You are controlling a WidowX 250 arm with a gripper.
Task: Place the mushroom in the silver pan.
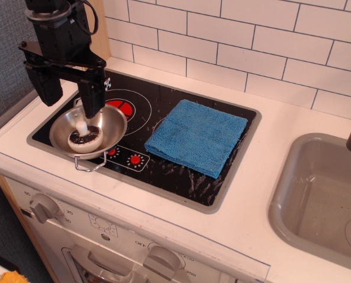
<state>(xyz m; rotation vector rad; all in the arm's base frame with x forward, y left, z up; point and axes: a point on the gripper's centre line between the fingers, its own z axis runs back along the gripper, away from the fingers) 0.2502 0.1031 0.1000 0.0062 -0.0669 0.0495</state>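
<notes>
stovetop (181,171): claw (69,94) open above mushroom (84,137), pan (111,127).

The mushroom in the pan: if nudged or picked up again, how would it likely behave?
The mushroom lies cap-down in the silver pan, stem up; its rounded cap would probably rock or slide on the curved steel. It looks like light, rigid plastic, likely easy to lift. The short knobbed stem offers a small grip, so the fingers might slip.

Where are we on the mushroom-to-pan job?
Done: the mushroom lies gills up inside the pan on the stove's left side. In hand: nothing; the gripper is open above the pan, apart from the mushroom. Left: nothing on the placement itself, only pulling the arm away.
</notes>
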